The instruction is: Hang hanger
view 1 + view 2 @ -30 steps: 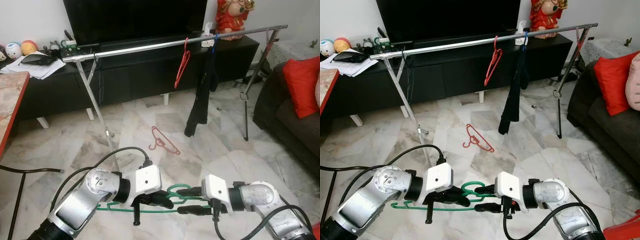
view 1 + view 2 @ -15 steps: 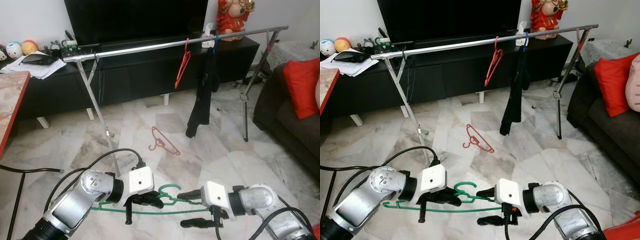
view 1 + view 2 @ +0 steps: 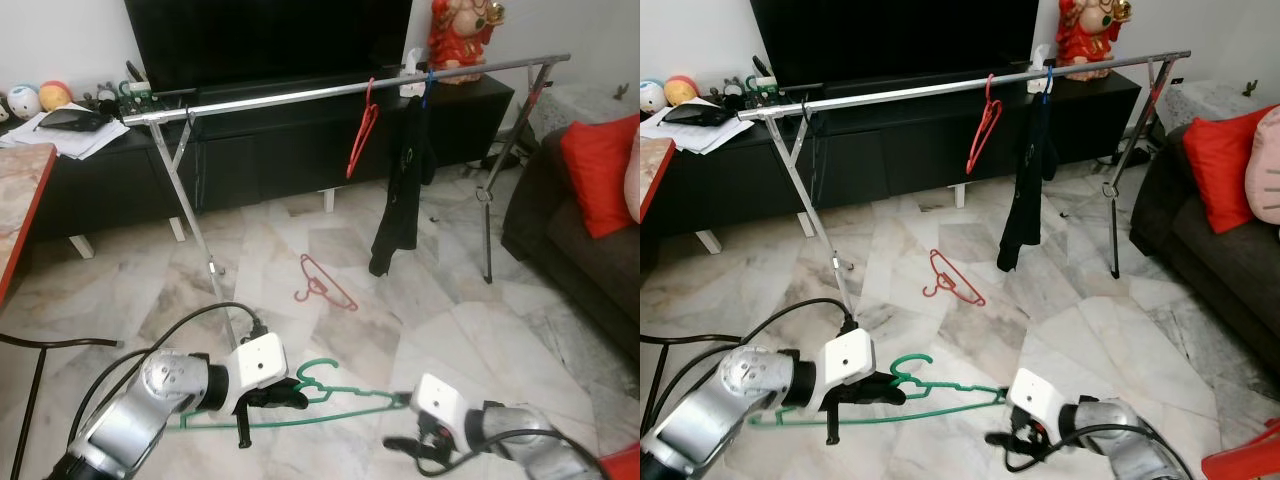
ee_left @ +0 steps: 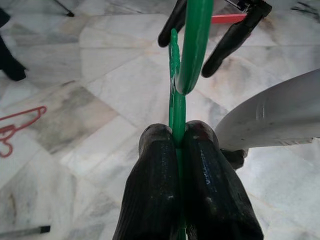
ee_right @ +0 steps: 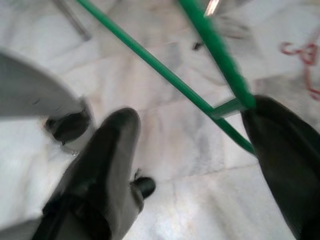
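Note:
My left gripper (image 3: pixel 287 397) is shut on a green hanger (image 3: pixel 345 404), pinching it just below the hook; the left wrist view shows the fingers (image 4: pixel 155 175) clamped on the green wire. The hanger lies almost level, low over the marble floor. My right gripper (image 3: pixel 402 444) stands open near the hanger's right end, slightly below it. In the right wrist view its fingers (image 5: pixel 117 145) are spread wide, with the green bars (image 5: pixel 220 65) crossing between them. The silver clothes rail (image 3: pixel 300 94) stands further ahead, carrying a red hanger (image 3: pixel 362 130) and a black garment (image 3: pixel 400 195).
Another red hanger (image 3: pixel 325 283) lies on the floor under the rail. A black TV cabinet (image 3: pixel 260 150) stands behind it. A dark sofa with a red cushion (image 3: pixel 598 170) is at the right, a red-edged table (image 3: pixel 20 200) at the left.
My right gripper has opened off the green hanger and dropped low to the right. The left gripper has moved down and left, still holding the hanger.

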Robot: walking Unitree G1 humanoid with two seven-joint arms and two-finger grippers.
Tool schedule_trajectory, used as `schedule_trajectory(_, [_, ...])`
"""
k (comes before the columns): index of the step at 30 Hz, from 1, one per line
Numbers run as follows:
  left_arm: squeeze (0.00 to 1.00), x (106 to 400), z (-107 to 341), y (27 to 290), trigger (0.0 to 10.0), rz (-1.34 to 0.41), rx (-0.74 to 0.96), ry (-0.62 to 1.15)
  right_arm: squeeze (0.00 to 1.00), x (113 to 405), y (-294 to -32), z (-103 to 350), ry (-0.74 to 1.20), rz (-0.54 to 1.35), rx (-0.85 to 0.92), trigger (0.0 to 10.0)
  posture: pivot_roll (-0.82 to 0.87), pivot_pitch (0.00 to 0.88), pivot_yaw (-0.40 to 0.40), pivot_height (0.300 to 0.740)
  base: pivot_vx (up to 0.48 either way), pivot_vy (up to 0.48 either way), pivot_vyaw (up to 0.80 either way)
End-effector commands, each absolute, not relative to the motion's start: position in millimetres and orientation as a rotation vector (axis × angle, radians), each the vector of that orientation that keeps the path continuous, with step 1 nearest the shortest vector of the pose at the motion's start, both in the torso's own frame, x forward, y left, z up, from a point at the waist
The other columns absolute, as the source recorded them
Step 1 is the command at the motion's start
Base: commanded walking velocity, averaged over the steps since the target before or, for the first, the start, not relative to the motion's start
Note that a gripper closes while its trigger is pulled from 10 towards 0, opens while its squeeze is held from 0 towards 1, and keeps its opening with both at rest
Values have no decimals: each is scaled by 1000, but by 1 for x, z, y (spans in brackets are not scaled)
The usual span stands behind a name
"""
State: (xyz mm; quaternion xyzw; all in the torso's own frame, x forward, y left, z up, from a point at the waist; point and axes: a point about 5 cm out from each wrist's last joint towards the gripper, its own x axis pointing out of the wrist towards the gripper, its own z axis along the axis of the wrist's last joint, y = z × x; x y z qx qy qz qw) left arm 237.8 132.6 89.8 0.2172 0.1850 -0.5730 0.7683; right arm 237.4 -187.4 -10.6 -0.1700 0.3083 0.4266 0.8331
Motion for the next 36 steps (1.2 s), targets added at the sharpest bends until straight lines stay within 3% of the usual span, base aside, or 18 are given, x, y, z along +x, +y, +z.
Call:
schedule_trajectory(1, [0, 244, 91, 151, 9569, -1141, 509, 411, 0, 235, -216, -17, 715, 724, -333, 10000, -49, 20, -25, 740, 0, 0, 0])
schedule_trajectory(6, [0, 239, 82, 159, 10000, -1136, 515, 437, 0, 241, -217, -22, 681, 520, -216, 10000, -41, 22, -17, 740, 0, 0, 0])
schedule_trajectory(10, [0, 231, 81, 160, 10000, -1232, 557, 444, 0, 249, -207, -17, 595, 538, -166, 10000, -40, 24, -14, 740, 0, 0, 0])
schedule_trajectory(16, [0, 237, 78, 166, 10000, -1278, 789, 450, 0, 248, -182, -9, 566, 841, -191, 10000, -43, 16, -16, 740, 0, 0, 0])
schedule_trajectory(27, [0, 244, 75, 165, 10000, -1251, 880, 415, 0, 230, -166, -8, 589, 1157, -126, 10000, -42, 10, -23, 740, 0, 0, 0])
schedule_trajectory(33, [0, 252, 64, 172, 10000, -1113, 872, 428, 0, 232, -184, -24, 695, 945, -286, 10000, -48, 14, -19, 740, 0, 0, 0])
schedule_trajectory(36, [0, 259, 52, 178, 10000, -903, 729, 438, 0, 237, -203, -33, 747, 644, -296, 10000, -48, 15, -18, 740, 0, 0, 0])
